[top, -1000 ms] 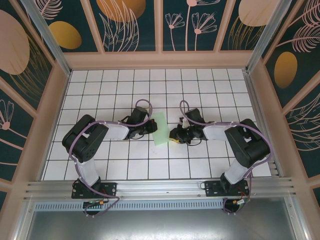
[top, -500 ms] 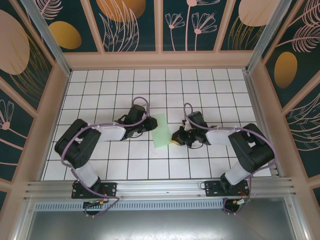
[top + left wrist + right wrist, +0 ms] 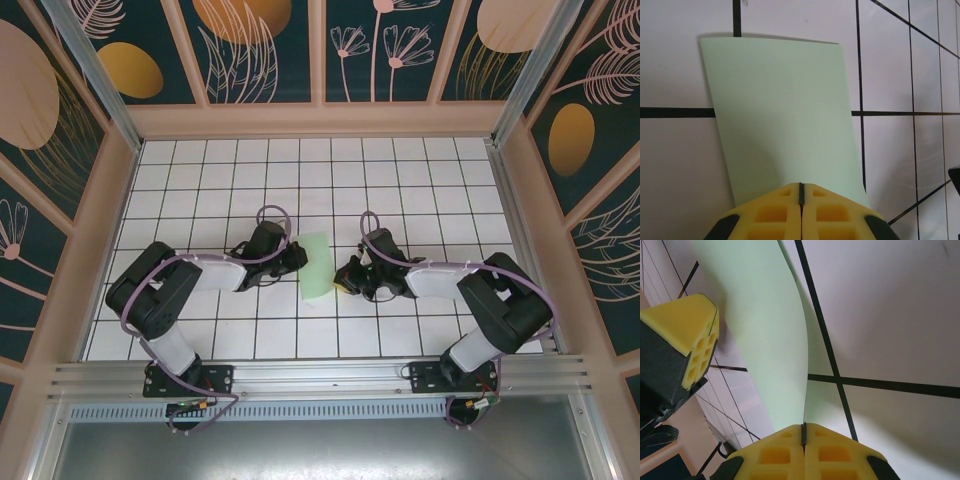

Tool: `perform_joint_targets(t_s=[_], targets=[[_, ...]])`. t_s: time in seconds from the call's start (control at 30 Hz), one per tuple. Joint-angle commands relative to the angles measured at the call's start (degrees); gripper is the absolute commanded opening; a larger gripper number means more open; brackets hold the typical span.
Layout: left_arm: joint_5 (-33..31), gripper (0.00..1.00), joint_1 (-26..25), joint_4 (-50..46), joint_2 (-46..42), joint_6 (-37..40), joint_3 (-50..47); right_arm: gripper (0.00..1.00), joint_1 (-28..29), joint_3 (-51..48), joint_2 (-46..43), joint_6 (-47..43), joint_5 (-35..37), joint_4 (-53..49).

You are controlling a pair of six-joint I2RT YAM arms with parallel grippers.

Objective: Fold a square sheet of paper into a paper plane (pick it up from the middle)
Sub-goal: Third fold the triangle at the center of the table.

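Note:
The square sheet of paper (image 3: 316, 264) lies mid-table as a pale mint-green strip, folded narrower than a square. My left gripper (image 3: 299, 257) is at its left edge, jaws shut. From the left wrist the sheet (image 3: 782, 110) spreads face-on ahead and passes under my shut left gripper (image 3: 801, 185), whose tips rest on it. My right gripper (image 3: 341, 277) is at the strip's right edge. From the right wrist a raised, curved edge of the sheet (image 3: 760, 330) runs straight into the seam of my right gripper (image 3: 804, 426), which is shut on it. The left fingers (image 3: 685, 325) show beside the sheet.
The white tiled table (image 3: 300, 180) with black grid lines is boxed in by pink-framed patterned walls (image 3: 320, 60). An aluminium rail (image 3: 320, 375) runs along the near edge by the arm bases. Both forearms lie low over the tiles on either side of the sheet.
The right gripper has shifted slightly toward the near edge and closed on the strip. The right one came left onto its edge. The strip sits a little lower and more upright.

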Motion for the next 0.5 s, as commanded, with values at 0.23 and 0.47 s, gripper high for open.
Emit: perform_joint_targets(t_s=[0.23, 0.47], targets=[[0.23, 0.04, -0.13, -1.06, 3.59, -0.43, -0.38, 0.0, 2.35, 6.61, 3.83, -1.72, 0.65, 3.56], [-2.81, 0.11, -0.13, -1.76, -3.36, 2.65, 2.08, 0.0, 2.65, 10.03, 7.92, -1.73, 0.81, 3.46]])
